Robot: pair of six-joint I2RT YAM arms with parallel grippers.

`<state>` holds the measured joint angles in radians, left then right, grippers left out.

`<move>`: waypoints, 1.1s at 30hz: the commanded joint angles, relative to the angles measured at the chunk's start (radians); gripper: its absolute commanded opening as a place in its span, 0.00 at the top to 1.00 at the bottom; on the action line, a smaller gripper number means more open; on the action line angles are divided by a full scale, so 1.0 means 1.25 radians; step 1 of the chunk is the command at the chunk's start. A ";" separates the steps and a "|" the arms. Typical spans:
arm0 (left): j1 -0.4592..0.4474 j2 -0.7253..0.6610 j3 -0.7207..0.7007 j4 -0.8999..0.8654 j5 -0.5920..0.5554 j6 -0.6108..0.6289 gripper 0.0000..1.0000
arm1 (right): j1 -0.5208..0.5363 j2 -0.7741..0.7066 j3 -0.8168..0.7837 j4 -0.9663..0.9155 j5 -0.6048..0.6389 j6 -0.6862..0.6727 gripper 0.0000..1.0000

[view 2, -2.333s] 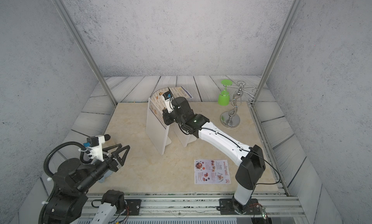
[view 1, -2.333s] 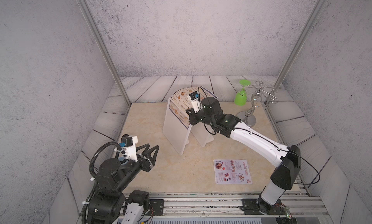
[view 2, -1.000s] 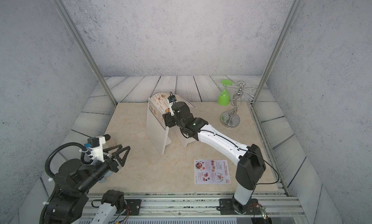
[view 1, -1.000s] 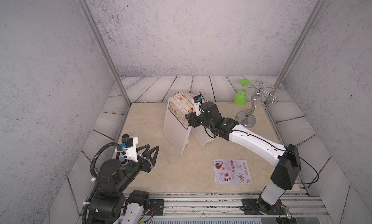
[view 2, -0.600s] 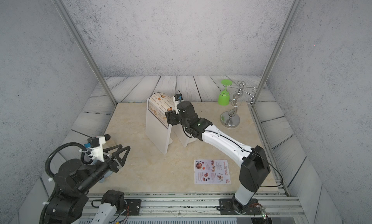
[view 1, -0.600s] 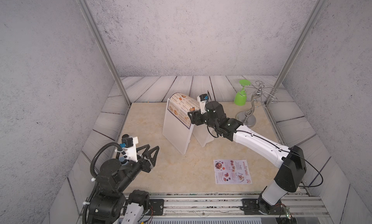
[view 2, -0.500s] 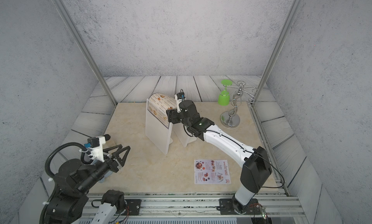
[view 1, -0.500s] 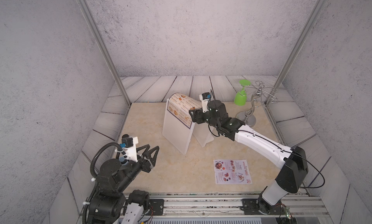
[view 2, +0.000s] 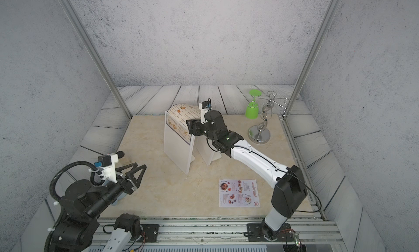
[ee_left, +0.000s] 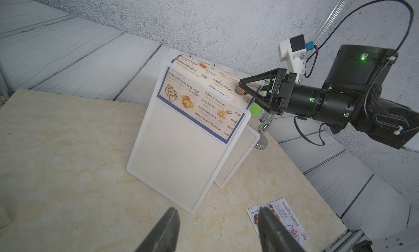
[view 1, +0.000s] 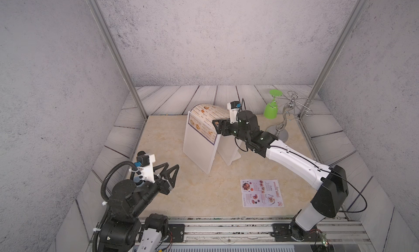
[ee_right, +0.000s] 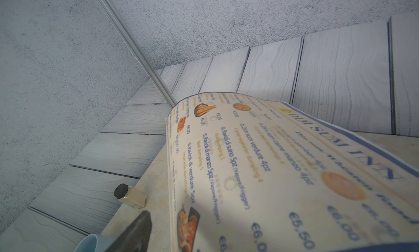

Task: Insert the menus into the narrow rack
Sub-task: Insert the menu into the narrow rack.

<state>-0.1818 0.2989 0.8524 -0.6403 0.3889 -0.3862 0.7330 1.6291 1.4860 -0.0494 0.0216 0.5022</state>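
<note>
The white A-shaped rack (view 1: 199,149) (view 2: 179,149) (ee_left: 176,153) stands mid-table. The cream, blue-bordered menu (view 1: 204,121) (view 2: 179,121) (ee_left: 199,96) (ee_right: 272,171) sits partly in its top slot, its free upper half curling back over the rack. My right gripper (view 1: 216,126) (view 2: 190,126) (ee_left: 241,82) is open at the right edge of that curl. In the right wrist view one finger (ee_right: 136,230) stands clear of the sheet's edge and the other is hidden behind the paper. The small white menu (view 1: 261,193) (view 2: 239,193) (ee_left: 290,214) lies flat at the front right. My left gripper (view 1: 172,171) (view 2: 140,169) (ee_left: 217,211) hangs open and empty at the front left.
A green glass (view 1: 271,108) hangs upside down on a silver holder (view 1: 283,124) at the back right. A small black-lidded jar (ee_right: 130,195) and a light blue cup (ee_right: 90,244) stand near the table's left edge. Metal posts and grey walls close the sides.
My right gripper has drawn back to the right from the rack's top and its jaws have widened. The big menu stays in the slot with its top curled. The left arm has not moved.
</note>
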 commanded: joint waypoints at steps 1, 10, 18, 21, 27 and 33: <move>-0.003 -0.010 -0.001 0.002 0.002 0.000 0.41 | -0.014 -0.016 0.018 0.024 -0.015 0.026 0.24; -0.003 -0.004 0.004 0.005 0.002 0.003 0.41 | -0.033 -0.003 0.055 0.024 -0.028 0.034 0.24; -0.003 -0.003 0.006 0.003 0.003 0.005 0.41 | -0.049 0.027 0.105 0.003 -0.041 0.034 0.24; -0.003 -0.004 0.010 -0.002 0.001 0.008 0.41 | -0.061 0.042 0.125 0.000 -0.054 0.032 0.27; -0.003 -0.004 0.012 -0.004 -0.001 0.009 0.41 | -0.080 0.072 0.183 -0.026 -0.090 0.011 0.37; -0.003 -0.004 0.007 -0.002 -0.004 0.009 0.41 | -0.086 0.079 0.201 -0.035 -0.118 -0.011 0.54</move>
<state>-0.1818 0.2989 0.8528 -0.6479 0.3882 -0.3847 0.6270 1.7008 1.7123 -0.0826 -0.0856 0.5117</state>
